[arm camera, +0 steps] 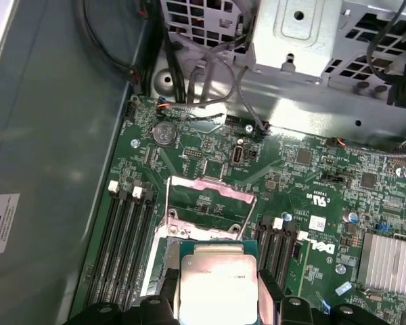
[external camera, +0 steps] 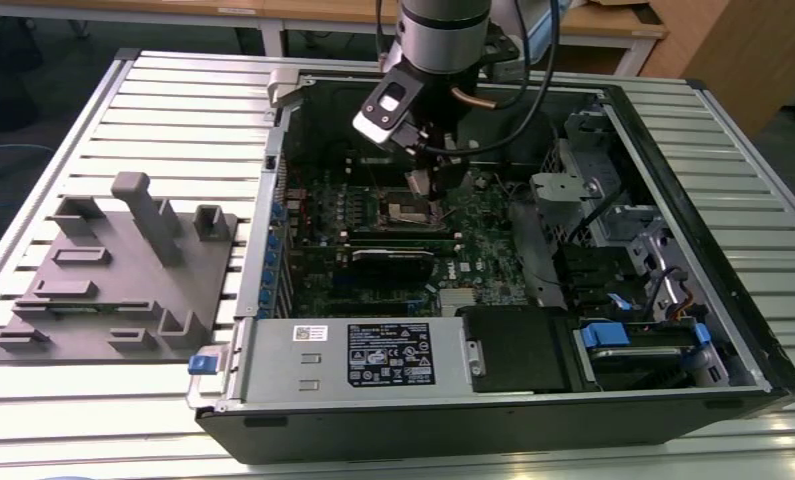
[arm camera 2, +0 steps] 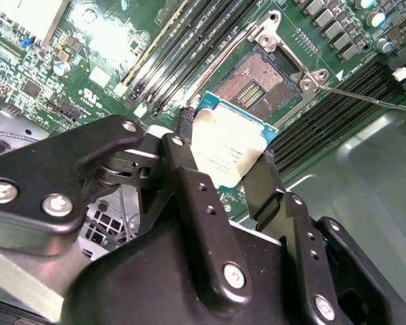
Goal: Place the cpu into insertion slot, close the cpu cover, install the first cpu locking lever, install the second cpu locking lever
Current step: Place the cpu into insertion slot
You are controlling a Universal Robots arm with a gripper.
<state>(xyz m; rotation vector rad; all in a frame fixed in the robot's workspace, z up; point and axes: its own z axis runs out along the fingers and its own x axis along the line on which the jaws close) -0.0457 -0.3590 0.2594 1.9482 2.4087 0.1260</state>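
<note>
Your gripper is closed down to the chip's width. Its two black fingers pinch opposite edges of the cpu, which hangs tilted just above the near side of the insertion slot and, as far as I can judge, is not touching it. To do this well, level the chip first and square its edges to the socket rim. Then lower it straight down with no sideways slide, because the contact field looks fine and easily bent, and let go only once it lies flat. The cpu is a thin square with a dull, brushed silvery lid on a blue-green carrier; it is smooth, so grip it lightly. The slot is a dark square well with a coppery, grainy centre and a bright metal rim. Beyond it, in the first wrist view, the cpu cover stands raised, a thin shiny frame with a wide cut-out, so your path down is clear. The wire locking lever and the second lever are swung out, slim and springy-looking. Long black memory slots flank the socket on the green motherboard. In the exterior view the black computer case lies open on a ribbed aluminium table.
</note>
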